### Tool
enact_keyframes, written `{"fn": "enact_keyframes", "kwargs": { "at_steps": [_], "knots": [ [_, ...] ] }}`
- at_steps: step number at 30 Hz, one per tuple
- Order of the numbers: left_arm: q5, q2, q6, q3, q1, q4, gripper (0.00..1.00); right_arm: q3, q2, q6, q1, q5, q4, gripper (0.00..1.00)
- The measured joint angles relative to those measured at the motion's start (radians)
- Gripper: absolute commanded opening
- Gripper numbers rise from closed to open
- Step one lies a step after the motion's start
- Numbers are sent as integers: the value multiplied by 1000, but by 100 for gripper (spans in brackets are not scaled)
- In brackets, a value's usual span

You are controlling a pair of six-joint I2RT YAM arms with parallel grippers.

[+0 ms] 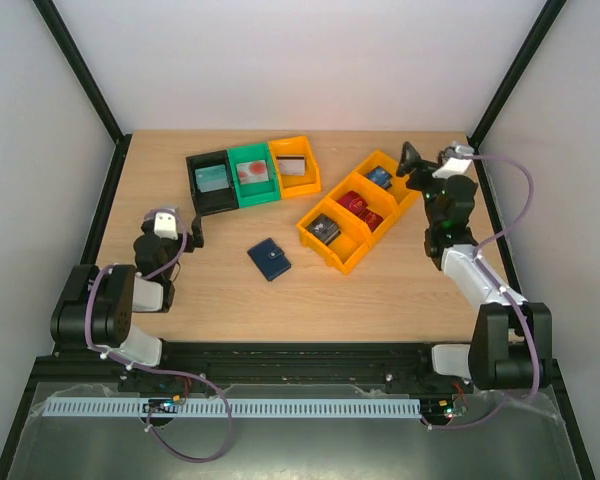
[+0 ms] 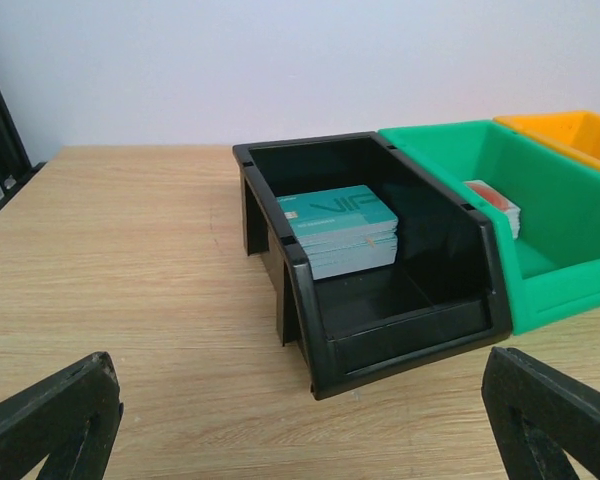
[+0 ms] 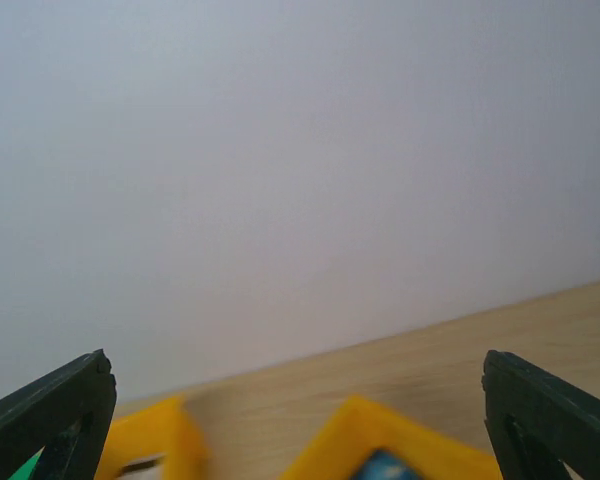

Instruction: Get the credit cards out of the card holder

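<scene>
On table (image 1: pixel 380 300), card holder (image 1: pixel 269 259), near left end effector (image 1: pixel 197 228)

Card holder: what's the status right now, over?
Left gripper open, empty. Right gripper open, empty. Card holder closed, flat on table, untouched. Nothing blocking it.

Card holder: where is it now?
In the top view, the card holder lies closed near the centre, nearer the robot than the green bin and left of the orange bin row.
</scene>
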Motion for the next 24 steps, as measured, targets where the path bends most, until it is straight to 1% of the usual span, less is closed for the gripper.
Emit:
{"fn": "enact_keyframes", "kwargs": {
  "at_steps": [3, 5, 7, 9, 12, 13, 14, 16, 21, 24],
  "knots": [
    [-32, -3, -23, 42, 4, -71, 99, 90, 27, 68, 53, -143, -82, 96],
    [-38, -19, -54, 130, 30, -219, 100, 161, 63, 63, 168, -177, -185, 95],
    [-21, -32, -90, 268, 84, -380, 99, 246, 114, 35, 314, -181, -306, 92],
    [16, -56, -128, 394, 152, -501, 100, 333, 181, 6, 441, -166, -415, 88],
    [62, -122, -169, 521, 232, -661, 99, 471, 310, -22, 579, -120, -589, 83],
    [76, -143, -177, 558, 247, -725, 99, 518, 360, -27, 597, -102, -647, 82],
    [92, -160, -180, 595, 253, -789, 99, 557, 409, -30, 644, -87, -695, 81],
    [139, -191, -181, 657, 252, -925, 99, 623, 500, -34, 692, -61, -784, 80],
    [231, -251, -160, 711, 245, -1236, 99, 784, 727, -48, 795, -3, -988, 81],
    [273, -267, -145, 734, 245, -1389, 99, 851, 804, -50, 830, 18, -1082, 82]
  ]
}}
